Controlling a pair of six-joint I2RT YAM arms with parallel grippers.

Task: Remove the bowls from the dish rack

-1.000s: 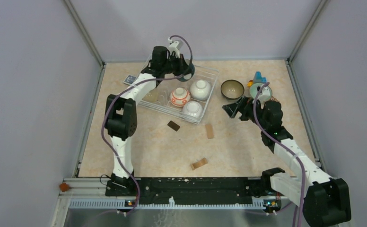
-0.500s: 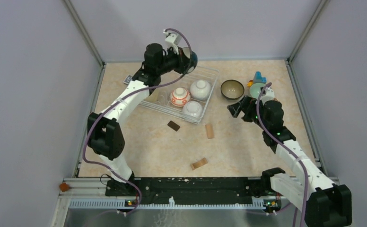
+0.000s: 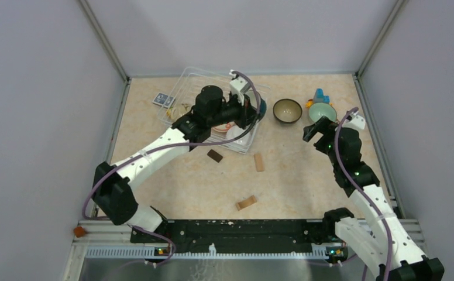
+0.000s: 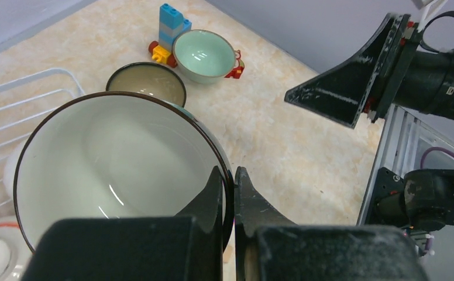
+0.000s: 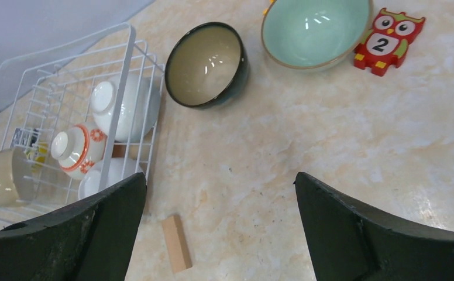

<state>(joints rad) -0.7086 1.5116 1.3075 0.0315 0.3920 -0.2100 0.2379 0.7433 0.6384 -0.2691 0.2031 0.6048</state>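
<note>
My left gripper (image 3: 251,109) is shut on the rim of a dark teal bowl (image 3: 261,108) and holds it above the right end of the white wire dish rack (image 3: 181,96). In the left wrist view the fingertips (image 4: 229,173) pinch the dark rim of this white-lined bowl (image 4: 113,164). A white bowl (image 5: 122,105), an orange-patterned bowl (image 5: 75,146), another white bowl (image 5: 105,175) and a beige bowl (image 5: 5,175) sit in the rack (image 5: 128,88). A dark brown-lined bowl (image 3: 287,110) and a pale green bowl (image 3: 322,111) stand on the table. My right gripper (image 3: 313,130) is open and empty (image 5: 219,193).
Wooden blocks lie on the table (image 3: 260,162) (image 3: 246,202), with a dark one (image 3: 215,155) near the rack. A blue card (image 3: 163,99) lies left of the rack. Toy bricks (image 3: 320,95) and an owl card (image 5: 388,40) sit by the green bowl.
My left arm has swung the teal bowl from over the rack's far side to its right end. The rack has not shifted. My right gripper has drawn back to the right.
</note>
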